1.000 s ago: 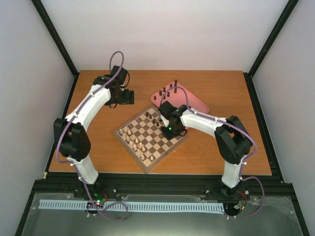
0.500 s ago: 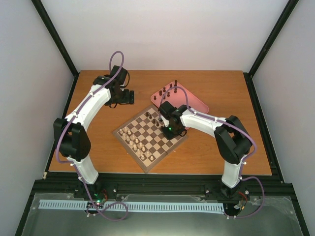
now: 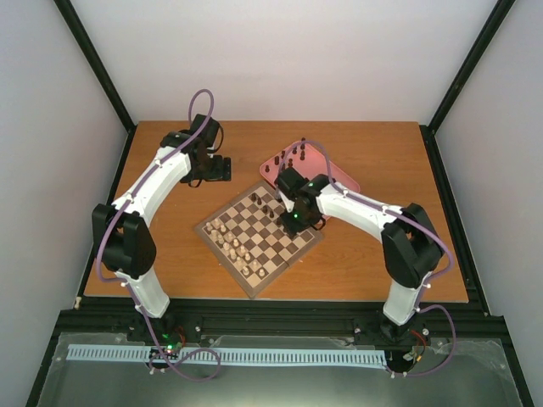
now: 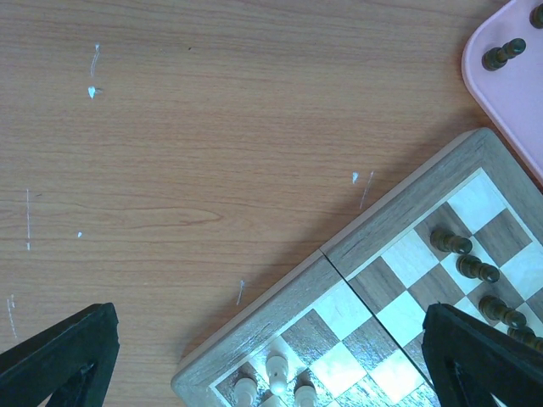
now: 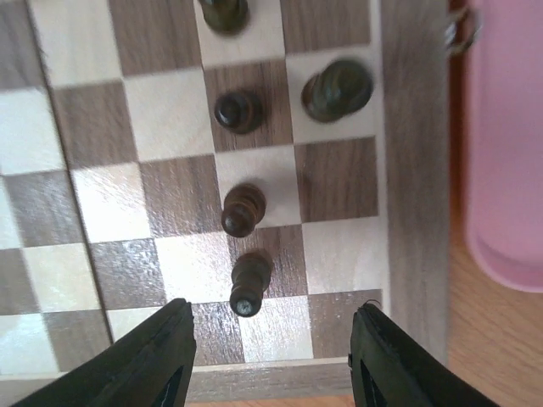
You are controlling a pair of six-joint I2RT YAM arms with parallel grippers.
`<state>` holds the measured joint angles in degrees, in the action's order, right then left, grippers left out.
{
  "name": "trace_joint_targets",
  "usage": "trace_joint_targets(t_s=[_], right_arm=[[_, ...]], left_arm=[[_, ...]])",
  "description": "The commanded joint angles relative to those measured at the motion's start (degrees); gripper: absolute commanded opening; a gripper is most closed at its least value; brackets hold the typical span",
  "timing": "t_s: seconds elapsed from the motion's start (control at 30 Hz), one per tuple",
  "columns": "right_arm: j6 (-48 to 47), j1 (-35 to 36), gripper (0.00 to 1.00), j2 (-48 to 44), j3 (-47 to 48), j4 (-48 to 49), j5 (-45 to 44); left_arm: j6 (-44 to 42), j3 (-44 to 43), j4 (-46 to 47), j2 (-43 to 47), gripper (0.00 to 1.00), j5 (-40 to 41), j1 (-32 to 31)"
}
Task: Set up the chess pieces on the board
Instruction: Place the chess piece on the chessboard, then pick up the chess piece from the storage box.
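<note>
From above, the board (image 3: 271, 248) is seen lying cornerwise on the counter (image 3: 178, 246), with the pale chessmen (image 3: 233, 242) ranked along its left side. The dark chess pieces (image 3: 265, 203) are split: a few are lined up at the board's far right edge, and more are left standing on the pink tray (image 3: 335, 174) just beyond, presumably kept there as stock. The right end effector (image 3: 290, 216) is poised low over that dark edge. The left end effector (image 3: 222, 168) is parked off the board's far corner, likely so the work area is kept free.

At the left wrist, the fingers are spread wide and nothing is held. Counter, the board's corner with some chessmen, and an edge of the pink tray are framed.

At the right wrist, the fingers are parted, with clear gaps on both sides of one dark pawn (image 5: 250, 284) standing upright on a dark square. Nothing is gripped. Three more dark pieces are ranged ahead of it, so a pawn row appears to be under construction.
</note>
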<state>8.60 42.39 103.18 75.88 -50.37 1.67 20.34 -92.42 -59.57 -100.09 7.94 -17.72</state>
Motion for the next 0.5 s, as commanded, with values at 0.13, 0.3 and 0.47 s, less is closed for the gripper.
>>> trace_joint_targets(t_s=[0.13,0.3,0.47], right_arm=[[-2.80,-3.84,0.58,-4.95,11.73,-4.79,-2.26],[-2.48,-8.09,0.58,2.59,22.42,-3.14,1.04],[-3.71,-8.29,0.56,16.77,38.37,-2.66,0.83]], left_arm=[[-0.50,0.22,0.16,3.13,1.00,0.40,0.40],[-0.08,0.03,0.22,3.26,1.00,0.08,0.41],[0.22,-0.51,0.09,3.47,1.00,-0.72,0.40]])
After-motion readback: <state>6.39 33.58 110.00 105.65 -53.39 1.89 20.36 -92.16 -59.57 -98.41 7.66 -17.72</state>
